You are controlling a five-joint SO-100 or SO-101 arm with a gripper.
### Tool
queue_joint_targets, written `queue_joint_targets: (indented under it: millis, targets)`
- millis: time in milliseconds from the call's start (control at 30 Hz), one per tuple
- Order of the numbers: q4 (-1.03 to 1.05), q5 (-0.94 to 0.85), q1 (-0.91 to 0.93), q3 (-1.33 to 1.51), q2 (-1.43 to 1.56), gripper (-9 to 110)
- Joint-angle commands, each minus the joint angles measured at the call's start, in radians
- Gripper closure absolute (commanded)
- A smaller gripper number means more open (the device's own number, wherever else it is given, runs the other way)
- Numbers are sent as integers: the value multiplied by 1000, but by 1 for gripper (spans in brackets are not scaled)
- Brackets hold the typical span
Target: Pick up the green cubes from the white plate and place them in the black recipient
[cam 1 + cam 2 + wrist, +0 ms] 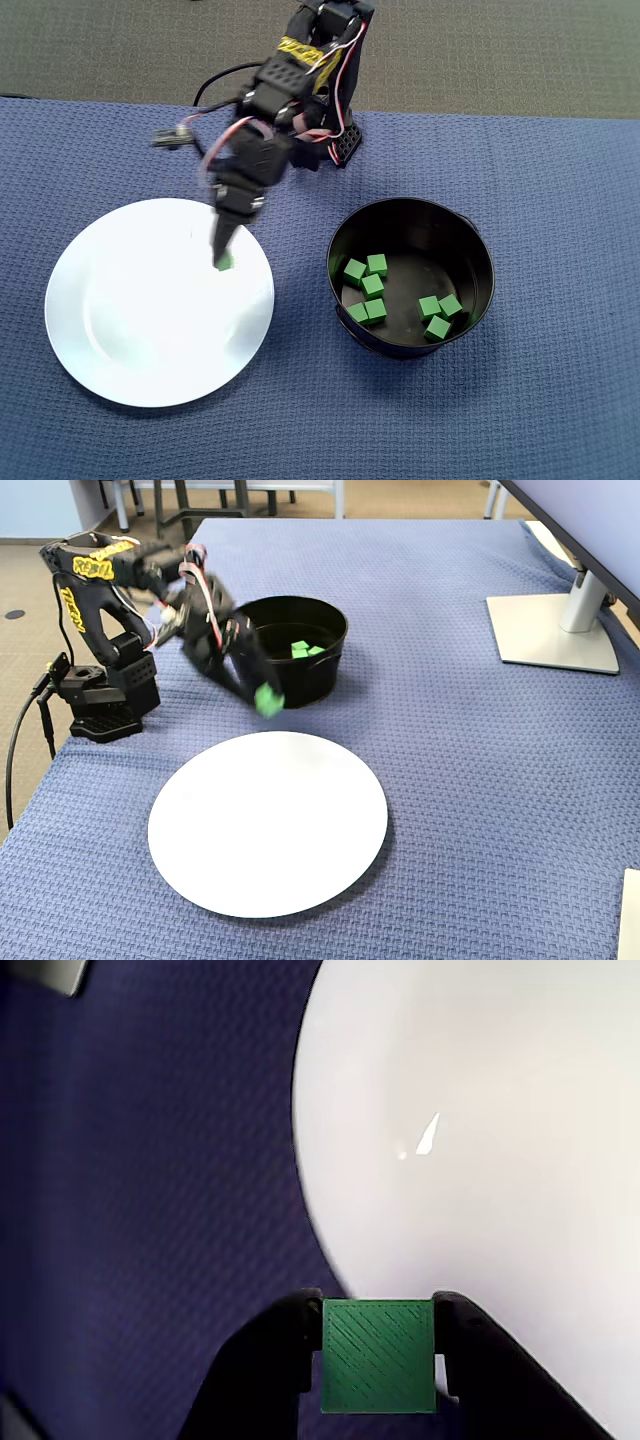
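Observation:
My gripper [379,1345] is shut on one green cube [379,1356], held between both black fingers. It hangs in the air over the edge of the white plate [140,320], as the fixed view shows with the cube [268,700] above the cloth near the plate [270,825]. In the overhead view the cube [225,263] sits at the gripper [223,258] tip over the plate's right part. No cubes lie on the plate. The black recipient [480,250] stands right of the plate and holds several green cubes [372,285]; it is also in the fixed view [320,675].
The arm's base [100,695] stands at the table's left edge in the fixed view, with a cable hanging off. A monitor stand [555,630] sits at the far right. A blue woven cloth [300,420] covers the table.

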Motion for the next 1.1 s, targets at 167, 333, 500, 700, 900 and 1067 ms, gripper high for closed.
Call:
queue_joint_targets:
  millis: [167, 333, 500, 700, 900, 1067]
  targets:
    - [232, 347, -453, -95, 179, 102]
    - [233, 443, -663, -166, 141, 102]
    - [206, 479, -808, -207, 0, 102]
    - [199, 425, -822, -196, -48, 79]
    - [219, 382, -776, -204, -12, 78]
    - [284, 341, -637, -236, 129, 92]
